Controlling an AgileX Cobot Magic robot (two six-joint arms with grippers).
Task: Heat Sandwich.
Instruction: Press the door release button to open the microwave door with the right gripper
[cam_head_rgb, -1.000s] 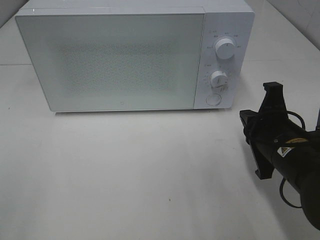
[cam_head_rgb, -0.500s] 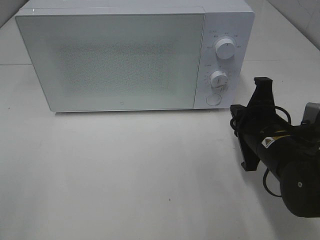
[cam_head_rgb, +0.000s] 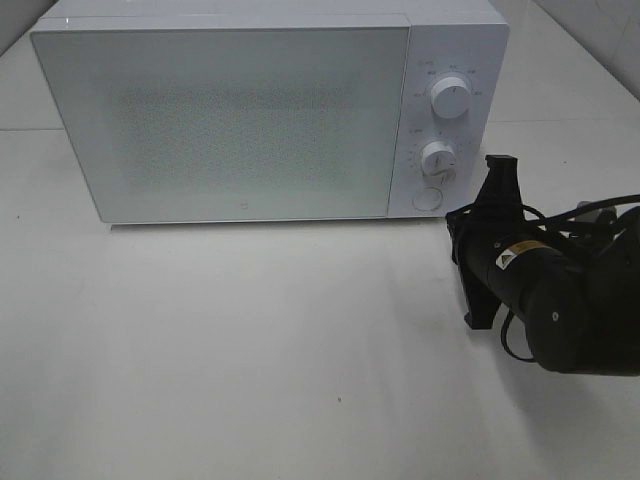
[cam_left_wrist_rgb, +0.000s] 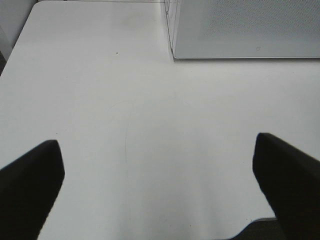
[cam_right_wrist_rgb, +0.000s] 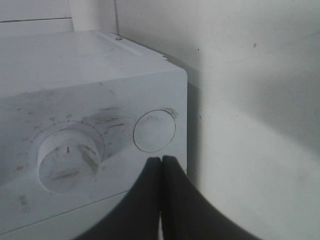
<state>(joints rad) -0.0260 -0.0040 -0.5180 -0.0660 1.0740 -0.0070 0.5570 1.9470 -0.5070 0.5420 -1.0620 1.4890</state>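
**Right arm closing in on the microwave's round button**

Swinging in from the counter's (cam_head_rgb: 250, 350) edge, the right arm is now carrying its fingers (cam_head_rgb: 455, 232) much nearer the microwave (cam_head_rgb: 230, 120) than a second ago, and they are almost at the control panel. The right fingers (cam_right_wrist_rgb: 152, 175) are pressed tight together, holding nothing and making one blunt tip. In the wrist view that tip is pointing at the panel with the round button (cam_right_wrist_rgb: 154, 130) just ahead of it and a touch off its line. I cannot tell whether it is touching yet. The lower dial (cam_right_wrist_rgb: 67, 160) is sitting beside the button, further off to the fingers' side.

So the coming move, as I read it, is a short straight push. The button (cam_head_rgb: 428, 198) is lying directly in front of the tip, and this arm is by far the nearer one. The risk is slipping off onto the dial or the panel's edge.

The left fingers (cam_left_wrist_rgb: 30, 185) are spread wide apart and empty, hanging over bare counter, with only the microwave's corner far ahead of them.

The sandwich is not showing in any view. The door (cam_head_rgb: 220, 130) is shut and frosted, so whether the sandwich is lying behind it, well off to the side of the right fingers, I cannot say.
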